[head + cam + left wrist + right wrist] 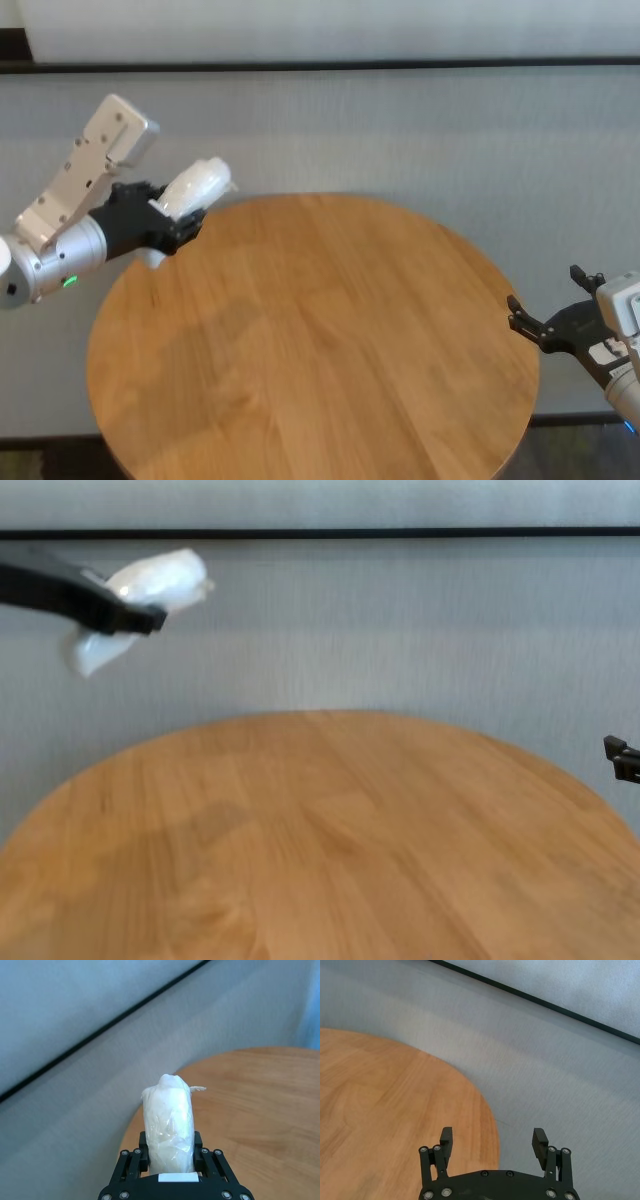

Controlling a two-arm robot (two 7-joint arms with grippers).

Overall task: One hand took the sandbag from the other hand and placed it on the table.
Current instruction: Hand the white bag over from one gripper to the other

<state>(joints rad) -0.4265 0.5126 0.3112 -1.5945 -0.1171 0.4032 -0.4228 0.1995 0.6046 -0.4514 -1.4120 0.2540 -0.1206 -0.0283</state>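
My left gripper (176, 213), the black one on the silver wrist with the green light, hangs in the air over the far left rim of the round wooden table (320, 340). It is shut on the sandbag (196, 188), a white bag in shiny clear wrap that sticks out past the fingers (142, 1146). The left wrist view shows the sandbag (168, 1122) upright between the jaws. In the chest view the sandbag (150, 585) is high at the left. My right gripper (543, 288) is open and holds nothing, just off the table's right edge, far from the bag.
A pale grey wall with a dark horizontal strip (320, 66) runs behind the table. The right wrist view shows the table's curved edge (490, 1125) below the open right gripper (493, 1137). Nothing lies on the tabletop (320, 840).
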